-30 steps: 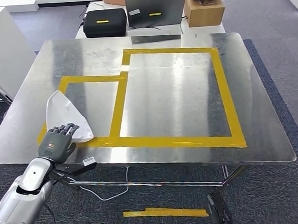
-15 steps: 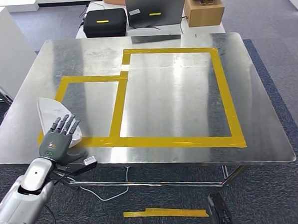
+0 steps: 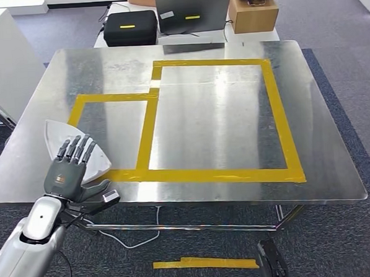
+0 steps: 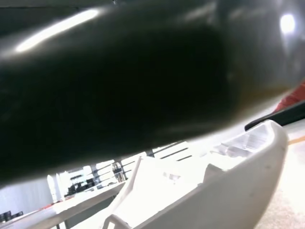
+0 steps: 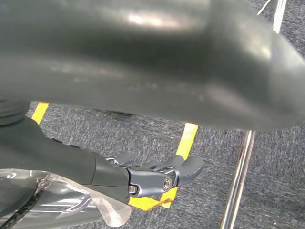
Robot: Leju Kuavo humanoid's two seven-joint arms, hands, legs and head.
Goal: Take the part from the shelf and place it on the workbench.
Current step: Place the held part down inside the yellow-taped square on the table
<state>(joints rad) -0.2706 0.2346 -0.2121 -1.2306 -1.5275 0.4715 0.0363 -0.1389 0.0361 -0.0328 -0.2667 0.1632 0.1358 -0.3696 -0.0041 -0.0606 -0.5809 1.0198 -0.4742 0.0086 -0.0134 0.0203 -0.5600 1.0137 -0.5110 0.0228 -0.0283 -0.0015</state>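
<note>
Lying part: white, smooth, curved shell (image 3: pixel 91 157) on the steel workbench (image 3: pixel 210 125), across yellow tape (image 3: pixel 145 135).
Left hand (image 3: pixel 68 174): fingers spread over it.
Right hand (image 5: pixel 158 179): empty.

A dark, blurred part of the left hand (image 4: pixel 118 90) lies close over the white part (image 4: pixel 223 191). The white part is a moulded plastic shell with a thick rounded rim and raised ribs inside. Beyond the white part, a pale table edge (image 4: pixel 72 206) and blurred furniture are seen.
</note>
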